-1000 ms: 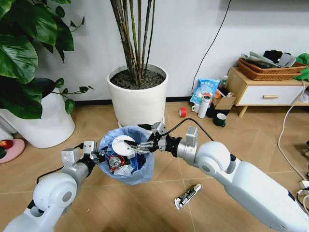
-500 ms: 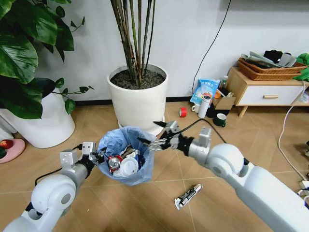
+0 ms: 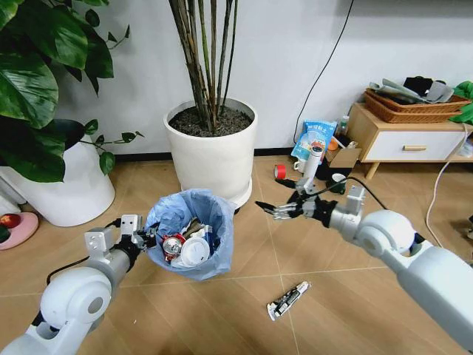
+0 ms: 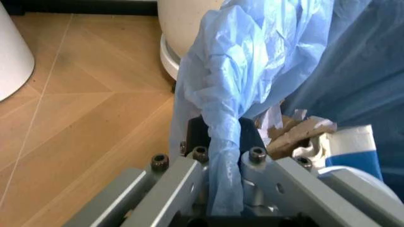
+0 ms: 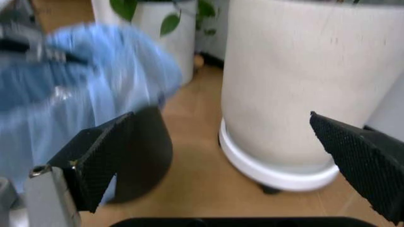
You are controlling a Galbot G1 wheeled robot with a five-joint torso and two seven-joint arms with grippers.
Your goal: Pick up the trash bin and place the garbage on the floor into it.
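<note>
**Left claw holds the bin, right claw is empty beside it**

The left gripper (image 3: 140,240) is clamped on the bag at the rim of the trash bin (image 3: 190,235); in the left wrist view its fingers (image 4: 189,182) pinch a fold of the light-blue bag. The bin hangs just ahead of this claw, above the floor (image 3: 244,296). Inside it lie a white round lid (image 3: 194,251), a red crushed piece (image 3: 173,245) and some paper.

The right gripper (image 3: 275,209) is in the air just to the right of the bin, not touching it. Its fingers (image 5: 104,153) are spread wide apart and hold nothing. A big white plant pot (image 3: 212,151) stands behind this claw. A black-white tube wrapper (image 3: 287,299) lies on the floor, below the right claw and nearer to the robot.
</note>
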